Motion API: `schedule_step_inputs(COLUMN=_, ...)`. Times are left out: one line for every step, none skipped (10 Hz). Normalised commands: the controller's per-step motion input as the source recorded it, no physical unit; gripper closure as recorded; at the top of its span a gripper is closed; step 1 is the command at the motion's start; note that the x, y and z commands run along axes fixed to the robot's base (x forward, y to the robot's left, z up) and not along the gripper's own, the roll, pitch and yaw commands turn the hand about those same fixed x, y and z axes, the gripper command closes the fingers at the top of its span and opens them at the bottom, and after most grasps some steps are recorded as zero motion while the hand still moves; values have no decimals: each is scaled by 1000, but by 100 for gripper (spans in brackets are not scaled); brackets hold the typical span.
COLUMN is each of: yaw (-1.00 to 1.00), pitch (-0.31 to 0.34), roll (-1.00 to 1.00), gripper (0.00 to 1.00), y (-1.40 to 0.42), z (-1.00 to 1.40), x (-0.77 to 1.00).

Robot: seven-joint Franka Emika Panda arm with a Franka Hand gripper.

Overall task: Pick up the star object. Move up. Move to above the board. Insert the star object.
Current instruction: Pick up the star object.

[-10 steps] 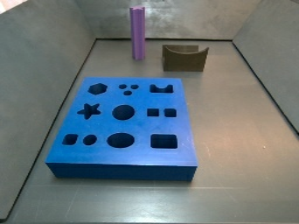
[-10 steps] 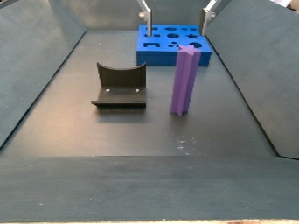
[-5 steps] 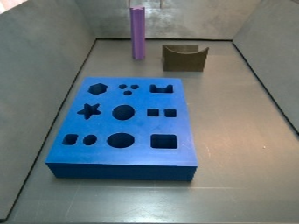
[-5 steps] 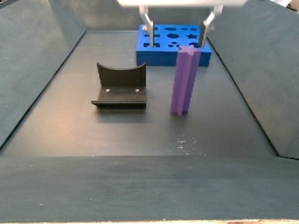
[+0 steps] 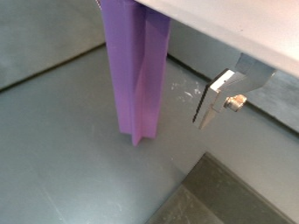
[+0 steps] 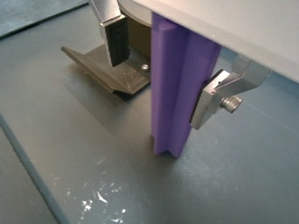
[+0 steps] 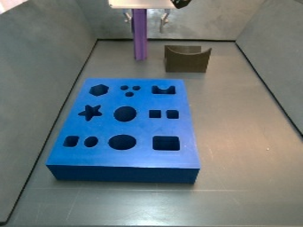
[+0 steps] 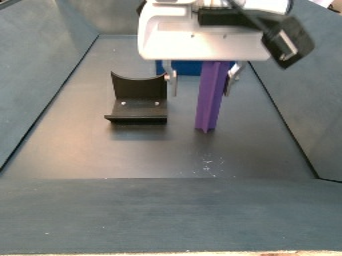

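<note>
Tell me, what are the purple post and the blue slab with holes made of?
The star object, standing between the open gripper fingers, looks like matte plastic, perhaps 3D-printed: flat uniform purple, crisp ridges, no shine. The board also looks like matte plastic or dense foam: even blue, clean-cut holes. Neither can be confirmed from looks alone.

The grey floor (image 7: 249, 115) carried the board (image 7: 124, 133); beyond it stood the upright star object (image 7: 140, 35), the gripper (image 8: 198, 80) straddling it, beside the fixture (image 7: 186, 58).

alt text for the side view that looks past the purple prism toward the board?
The gripper straddles the upright light-purple star object, fingers on either side, apparently not closed. The dark fixture stands beside it, and the wrist housing hides most of the blue board behind.
</note>
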Motion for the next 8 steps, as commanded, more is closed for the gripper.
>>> schedule_step_inputs(yaw=-117, pitch=-187, roll=-64, gripper=0, y=0, z=-117, x=-291)
schedule_step_inputs(yaw=0, pitch=-4, roll=0, gripper=0, y=0, z=0, x=0)
schedule_step_inputs(yaw=0, pitch=0, roll=0, gripper=0, y=0, z=603, x=-20)
schedule_step_inputs(yaw=-74, pitch=-61, roll=69, gripper=0, y=0, z=951, x=-260)
schedule_step_inputs(yaw=-60, pitch=-46, roll=87, gripper=0, y=-49, z=483, x=-186)
schedule_step_inputs(yaw=0, pitch=0, roll=0, gripper=0, y=-20, z=0, x=0)
schedule_step_inputs(yaw=-34, pitch=-134, roll=0, gripper=0, y=0, z=-374, x=-180)
schedule_step_inputs(yaw=0, pitch=0, roll=0, gripper=100, y=0, z=0, x=0)
